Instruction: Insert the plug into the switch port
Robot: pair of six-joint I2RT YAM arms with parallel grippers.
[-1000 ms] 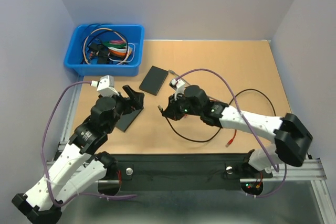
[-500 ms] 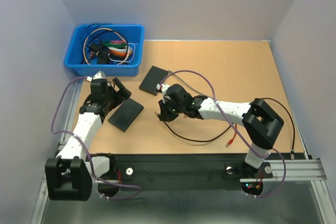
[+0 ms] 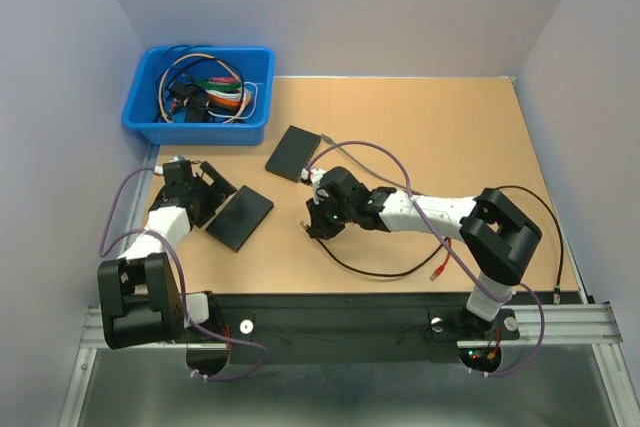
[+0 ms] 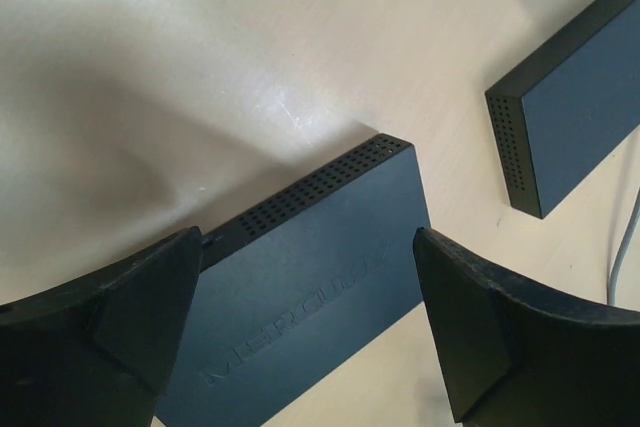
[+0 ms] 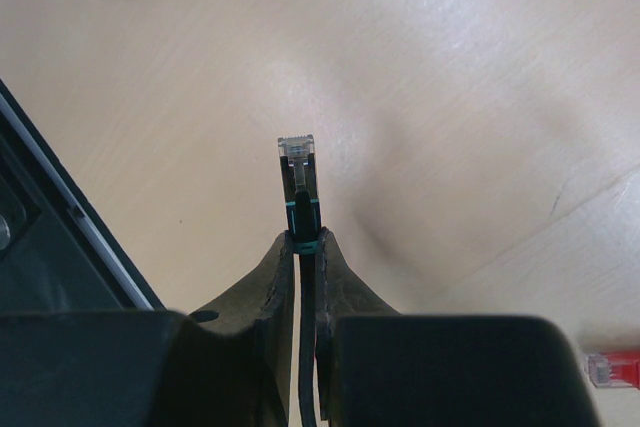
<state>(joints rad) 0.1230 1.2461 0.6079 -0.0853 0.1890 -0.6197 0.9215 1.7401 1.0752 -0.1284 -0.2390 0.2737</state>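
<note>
The small clear plastic plug (image 5: 296, 159) with a green collar sits on the end of a thin black cable (image 3: 380, 269). It is near the middle of the light brown wooden bench (image 3: 450, 137), a bit toward the left edge. It looks to be held up off the wood. The right gripper (image 5: 303, 239) is closed tight on the green collar, right behind the plug. The plug sticks out past the fingers and its tip touches nothing.

The plug is not in any port yet. So the picking up looks done. I think the carrying over, the lining up and the pushing in are all left to do.

The flat black switch box (image 3: 240, 217) lies near the left edge, apart from the plug. The left gripper (image 4: 305, 247) hangs over it with its two fingers spread wide, one on each side of the box. It holds nothing. I cannot tell if the fingers touch the box.

A second flat black box (image 3: 293, 152) lies just past the first one, toward the far edge. In the right wrist view, a dark edge with ports peeks in at the top, but I cannot tell which box it is.

Another cable has a little red plug (image 3: 437, 273). It lies on the wood close to the near edge. A blue plastic bin (image 3: 200, 132) full of wires sits at the far left corner.
</note>
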